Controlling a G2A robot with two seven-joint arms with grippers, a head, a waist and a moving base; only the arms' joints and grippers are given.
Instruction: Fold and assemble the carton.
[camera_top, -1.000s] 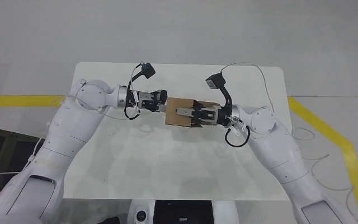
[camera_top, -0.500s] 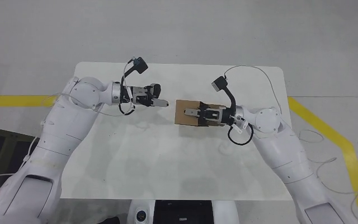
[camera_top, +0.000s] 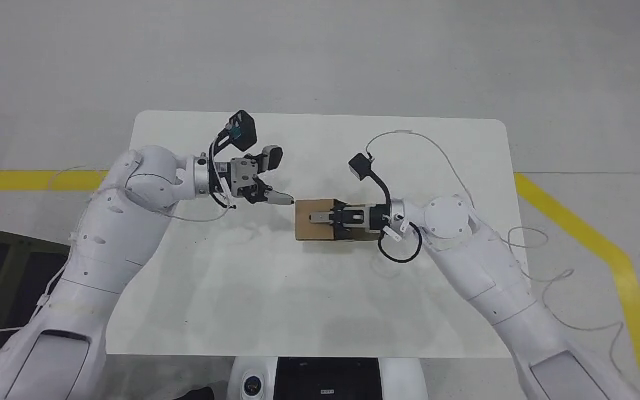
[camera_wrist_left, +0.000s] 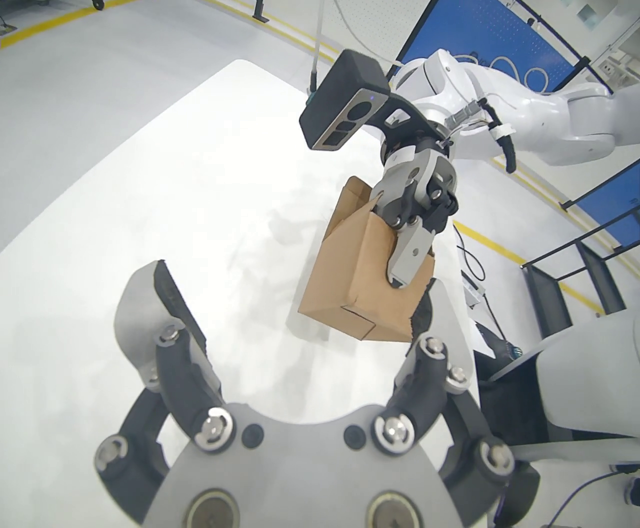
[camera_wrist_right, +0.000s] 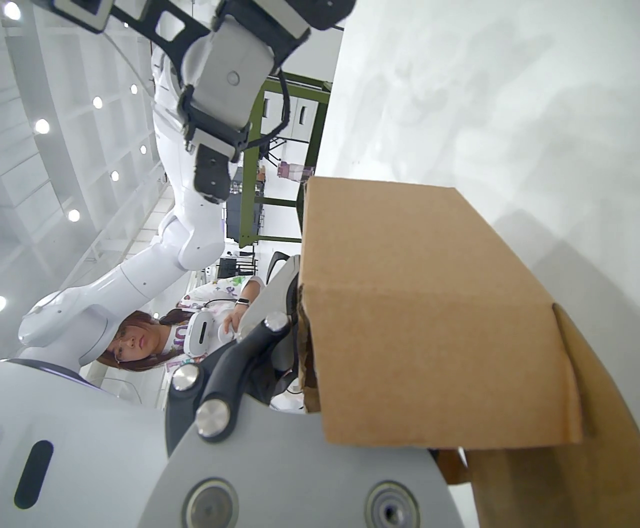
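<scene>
A brown cardboard carton (camera_top: 312, 220) is held just above the middle of the white table (camera_top: 200, 300), its closed end facing the left arm. My right gripper (camera_top: 337, 219) is shut on the carton's wall, one finger outside and one inside. The left wrist view shows this grip (camera_wrist_left: 407, 250) on the carton (camera_wrist_left: 350, 280), with a loose flap beside it. In the right wrist view the carton (camera_wrist_right: 425, 320) sits close, with one outer finger (camera_wrist_right: 282, 295) against it. My left gripper (camera_top: 279, 178) hangs open a short way to the carton's left, holding nothing (camera_wrist_left: 295, 305).
A thin cable (camera_top: 430, 135) trails from the right arm over the table's far right part. A yellow floor line (camera_top: 40, 180) runs beside the table on both sides.
The right arm has carried the carton left and nearer the table's front. The left gripper has backed away from the carton and turned.
</scene>
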